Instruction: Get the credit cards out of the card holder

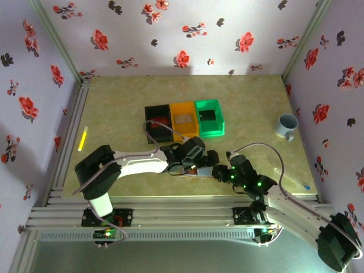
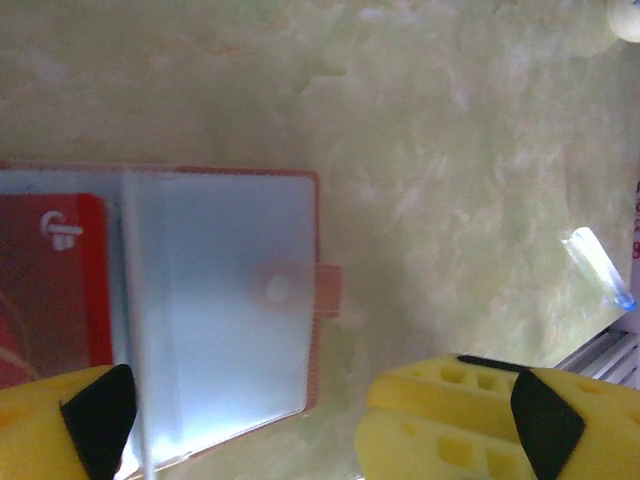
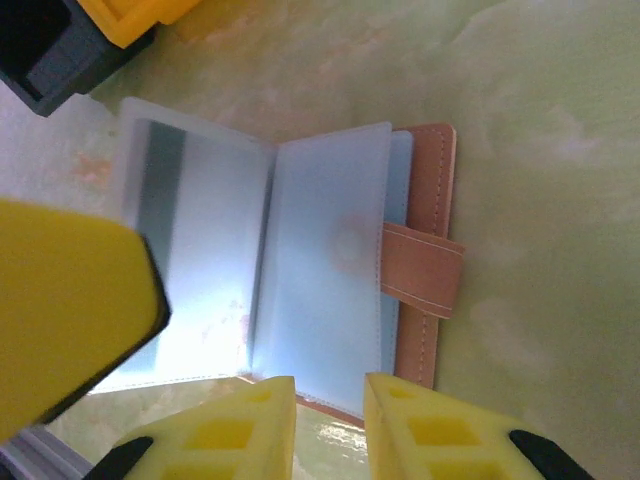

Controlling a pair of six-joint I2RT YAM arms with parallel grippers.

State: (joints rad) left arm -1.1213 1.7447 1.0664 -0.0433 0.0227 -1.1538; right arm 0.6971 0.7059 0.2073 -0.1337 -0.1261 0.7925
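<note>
The card holder [image 2: 220,300] lies open on the table, pale blue sleeves framed by a pinkish-brown rim, its clasp strap [image 3: 420,270] pointing sideways. A red credit card [image 2: 50,285] sits in one sleeve. Another card with a dark stripe [image 3: 160,190] shows through a frosted sleeve. My left gripper [image 2: 290,430] hangs wide open low over the holder, whose near corner lies between the yellow fingers [image 2: 480,420]. My right gripper [image 3: 330,425] is open a little, its tips just short of the holder's near edge, with nothing between them. In the top view both grippers [image 1: 199,162] [image 1: 219,170] meet over the holder.
A black bin [image 1: 158,120], an orange bin [image 1: 185,118] and a green bin [image 1: 209,116] stand in a row just behind the grippers. A blue-grey mug [image 1: 287,125] is at the right. A yellow stick [image 1: 83,138] lies at the left, a clear blue-tipped tube [image 2: 598,265] at the right.
</note>
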